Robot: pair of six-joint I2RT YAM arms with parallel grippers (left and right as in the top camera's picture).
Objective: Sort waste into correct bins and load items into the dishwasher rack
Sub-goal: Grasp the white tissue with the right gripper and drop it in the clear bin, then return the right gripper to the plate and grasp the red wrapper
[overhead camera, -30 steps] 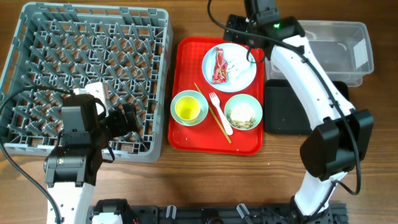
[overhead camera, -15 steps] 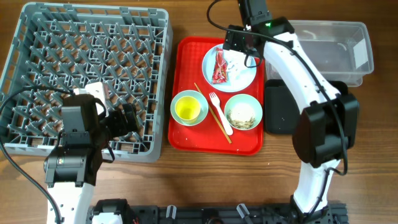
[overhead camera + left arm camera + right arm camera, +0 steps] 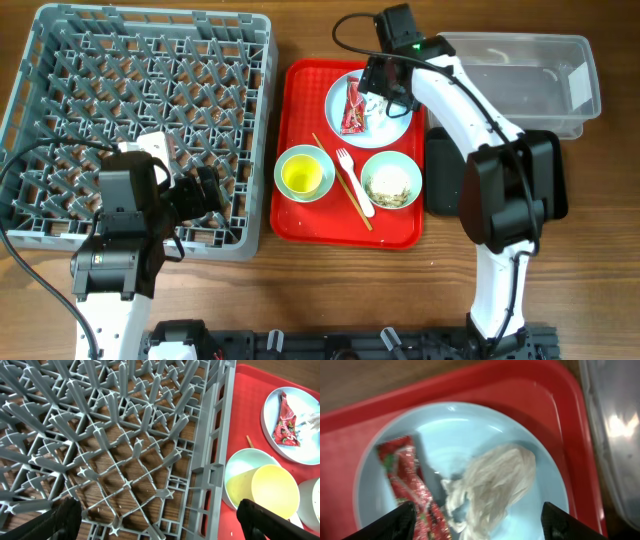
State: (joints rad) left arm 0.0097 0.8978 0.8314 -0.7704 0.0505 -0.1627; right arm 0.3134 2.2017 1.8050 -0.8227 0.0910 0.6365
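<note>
The light blue plate [image 3: 392, 125] on the red tray holds the red-and-white wrapper [image 3: 353, 106] and a crumpled white paper. My right gripper [image 3: 385, 85] hangs open just above the plate; in the right wrist view its fingers [image 3: 485, 527] straddle the white paper [image 3: 492, 482], with the wrapper [image 3: 402, 477] by the left finger. One mint bowl [image 3: 288, 160] holds the yellow cup [image 3: 302, 176]; the other [image 3: 391, 182] holds the food scraps. The fork [image 3: 355, 186] and chopsticks [image 3: 338, 178] lie between them. My left gripper [image 3: 205, 190] is open and empty over the grey rack's [image 3: 150, 110] front right corner.
The red tray [image 3: 300, 215] lies between the rack and the bins. The clear tub [image 3: 520, 45] stands at the back right, the black tray [image 3: 440, 180] in front of it, partly under my right arm. The left wrist view shows the rack pegs [image 3: 125, 435] and the cup [image 3: 275, 492].
My right gripper has moved down to just over the plate. The left arm has not moved.
</note>
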